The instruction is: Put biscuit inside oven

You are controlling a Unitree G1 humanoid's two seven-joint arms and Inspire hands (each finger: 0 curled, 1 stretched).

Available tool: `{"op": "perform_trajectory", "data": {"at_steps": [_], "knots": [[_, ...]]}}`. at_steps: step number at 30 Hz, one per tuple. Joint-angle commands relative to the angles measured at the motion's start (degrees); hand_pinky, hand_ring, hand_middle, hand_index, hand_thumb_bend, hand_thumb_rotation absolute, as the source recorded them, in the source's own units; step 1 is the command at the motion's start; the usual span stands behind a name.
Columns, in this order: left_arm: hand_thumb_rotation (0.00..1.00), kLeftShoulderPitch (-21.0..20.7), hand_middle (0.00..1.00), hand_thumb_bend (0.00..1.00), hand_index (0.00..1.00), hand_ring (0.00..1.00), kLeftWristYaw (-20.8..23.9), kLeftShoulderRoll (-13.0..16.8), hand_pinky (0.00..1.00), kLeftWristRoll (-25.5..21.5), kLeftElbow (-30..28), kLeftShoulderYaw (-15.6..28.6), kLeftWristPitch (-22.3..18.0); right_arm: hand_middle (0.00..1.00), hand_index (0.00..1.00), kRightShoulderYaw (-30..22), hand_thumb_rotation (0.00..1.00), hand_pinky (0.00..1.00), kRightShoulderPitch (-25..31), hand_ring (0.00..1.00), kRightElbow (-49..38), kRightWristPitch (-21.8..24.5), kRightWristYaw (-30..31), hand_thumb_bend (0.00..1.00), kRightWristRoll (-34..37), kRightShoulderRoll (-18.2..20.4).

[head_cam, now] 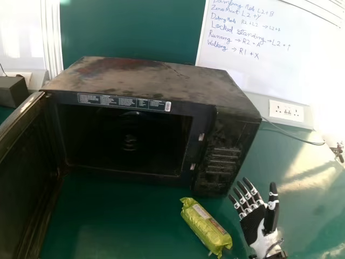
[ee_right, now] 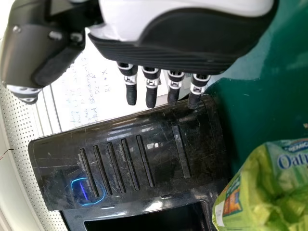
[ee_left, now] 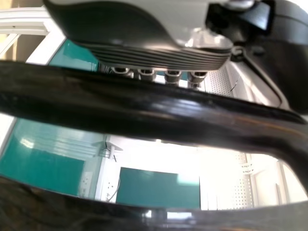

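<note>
The green biscuit packet point(head_cam: 206, 226) lies on the table in front of the oven's right part; the right wrist view shows the packet point(ee_right: 264, 187) close up. The black oven point(head_cam: 156, 86) has its door point(head_cam: 24, 172) swung wide at the left, and its cavity holds no packet. My right hand point(head_cam: 253, 216) is just right of the packet, apart from it, fingers straight; in the right wrist view the hand point(ee_right: 151, 86) is near the control panel. In the left wrist view, my left hand point(ee_left: 154, 53) is behind a dark glossy bar, its fingers partly hidden.
The green table point(head_cam: 124, 226) runs under and in front of the oven. A wall socket point(head_cam: 286, 111) with a cable is behind at the right. A whiteboard point(head_cam: 269, 65) stands at the back, and a dark box point(head_cam: 12, 91) sits at the far left.
</note>
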Motion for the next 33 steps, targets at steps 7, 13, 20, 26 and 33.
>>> {"op": "perform_trajectory", "data": {"at_steps": [7,13,20,26,33], "knots": [[0.93,0.05,1.0,0.81,1.0,1.0,-0.19,-1.32,1.0,-0.64,-0.41,0.22,0.4,0.99,0.97,-0.33,1.0,0.99,-0.4,1.0,1.31,-0.83,1.31,0.94,0.51,-0.25],[0.94,-0.08,1.0,0.82,1.0,1.0,-0.06,-1.39,1.0,-0.2,-0.44,0.25,0.2,0.98,0.97,-0.14,1.0,0.98,-0.12,1.0,0.92,-1.61,0.67,0.94,-0.58,-0.11],[0.81,-0.12,1.0,0.81,1.0,0.99,-0.79,-1.29,1.0,0.18,-0.08,0.32,-0.18,0.99,0.97,3.0,1.0,0.98,0.67,1.0,0.85,-18.29,-0.54,0.94,-16.57,-3.99],[0.65,-0.46,0.97,0.98,0.96,0.95,-2.45,-1.0,0.93,-0.7,0.69,0.47,-0.43,0.99,0.97,4.48,1.0,1.0,0.97,1.0,-1.4,-25.44,-6.19,0.93,-28.28,-7.56],[0.67,0.9,0.9,1.0,0.93,0.84,-2.45,-2.08,0.87,0.07,-0.51,0.51,-0.44,0.98,0.96,5.85,1.0,0.99,-0.51,0.99,-2.14,-33.35,-12.04,0.94,-41.79,-14.29]]}}
